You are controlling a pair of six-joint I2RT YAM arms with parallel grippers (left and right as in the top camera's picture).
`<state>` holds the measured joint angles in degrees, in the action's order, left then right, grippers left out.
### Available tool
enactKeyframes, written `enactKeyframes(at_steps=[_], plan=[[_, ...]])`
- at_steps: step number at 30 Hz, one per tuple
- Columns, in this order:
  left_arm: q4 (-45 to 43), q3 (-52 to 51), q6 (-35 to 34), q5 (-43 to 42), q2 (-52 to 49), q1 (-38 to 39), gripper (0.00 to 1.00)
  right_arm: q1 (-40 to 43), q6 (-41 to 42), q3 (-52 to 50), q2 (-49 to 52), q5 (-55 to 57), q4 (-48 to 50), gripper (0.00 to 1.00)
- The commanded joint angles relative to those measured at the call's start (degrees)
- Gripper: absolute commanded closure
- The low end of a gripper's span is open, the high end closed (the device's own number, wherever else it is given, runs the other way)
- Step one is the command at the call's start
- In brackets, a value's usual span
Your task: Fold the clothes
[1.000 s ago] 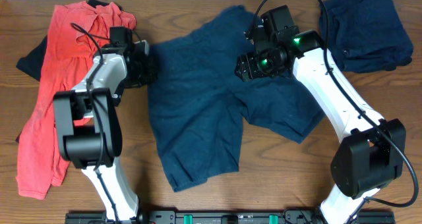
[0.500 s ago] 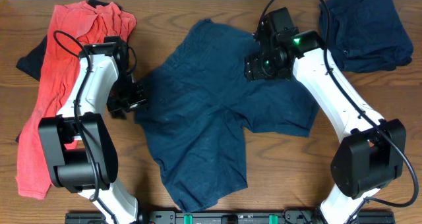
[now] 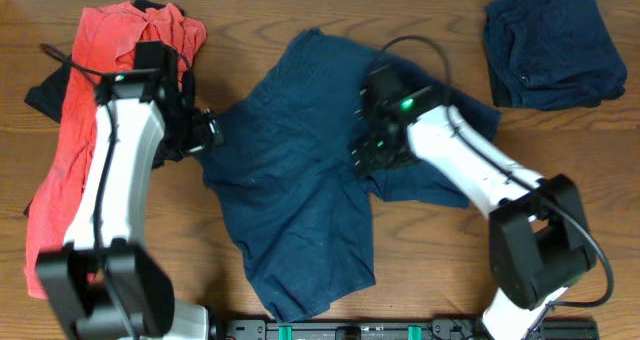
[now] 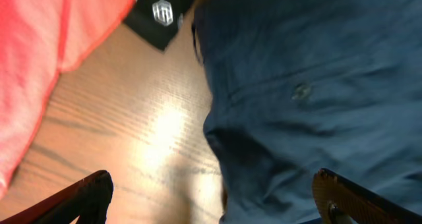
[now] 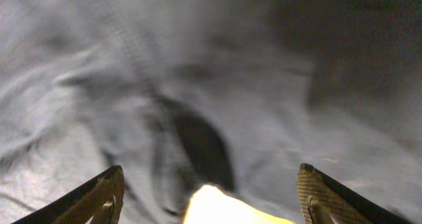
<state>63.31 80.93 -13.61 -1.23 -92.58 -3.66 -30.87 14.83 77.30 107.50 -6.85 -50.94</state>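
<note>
Dark blue shorts (image 3: pixel 300 170) lie spread flat, waistband toward the back left, one leg toward me and the other toward the right. My left gripper (image 3: pixel 205 132) hovers open at the shorts' left edge; in the left wrist view its gripper (image 4: pixel 214 204) straddles the hem of the shorts (image 4: pixel 310 85) and bare wood, holding nothing. Over the crotch of the shorts my right gripper (image 3: pixel 372 150) stands open. In the right wrist view the gripper (image 5: pixel 211 201) has wide-apart fingers above the wrinkled shorts (image 5: pixel 231 72), with nothing between them.
A red garment (image 3: pixel 80 130) lies in a long heap at the left over a black garment (image 3: pixel 45 85). A folded navy garment (image 3: pixel 550 45) sits at the back right corner. The red garment (image 4: pixel 46 46) shows near the left gripper.
My left gripper has opened and let go of the shorts' left edge after dragging it. The right arm has swung down and toward me across the shorts to the crotch.
</note>
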Motion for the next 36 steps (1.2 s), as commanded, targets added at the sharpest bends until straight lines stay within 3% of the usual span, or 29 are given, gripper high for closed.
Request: enactKeyframes(at_steps=[1,11,18,23,29,33,36], plan=[[-1.3,1.4,-0.4,0.9,4.4,-0.3,0.02,-2.5,-0.1,-1.4,0.3,1.1,1.6,0.18],[-5.7,1.4,1.0,0.9,6.5,-0.3,0.02,-3.9,-2.7,-1.7,10.0,2.6,2.2,0.14],[-7.7,1.4,2.2,0.9,6.5,-0.3,0.02,-1.3,-4.9,-1.7,15.6,6.9,6.8,0.03],[-8.7,0.9,2.2,0.9,6.4,-0.3,0.02,2.5,-12.7,-1.7,21.1,8.3,16.0,0.01],[-8.9,0.7,2.2,0.9,5.6,-0.3,0.02,8.9,-24.8,-1.7,27.6,8.3,34.2,0.01],[-8.8,0.7,2.2,0.9,4.0,-0.3,0.02,12.7,-26.9,-1.7,29.5,7.8,44.4,0.01],[-8.8,0.7,2.4,0.8,2.2,-0.3,0.02,14.4,-26.9,-1.0,28.6,5.2,45.3,0.01]])
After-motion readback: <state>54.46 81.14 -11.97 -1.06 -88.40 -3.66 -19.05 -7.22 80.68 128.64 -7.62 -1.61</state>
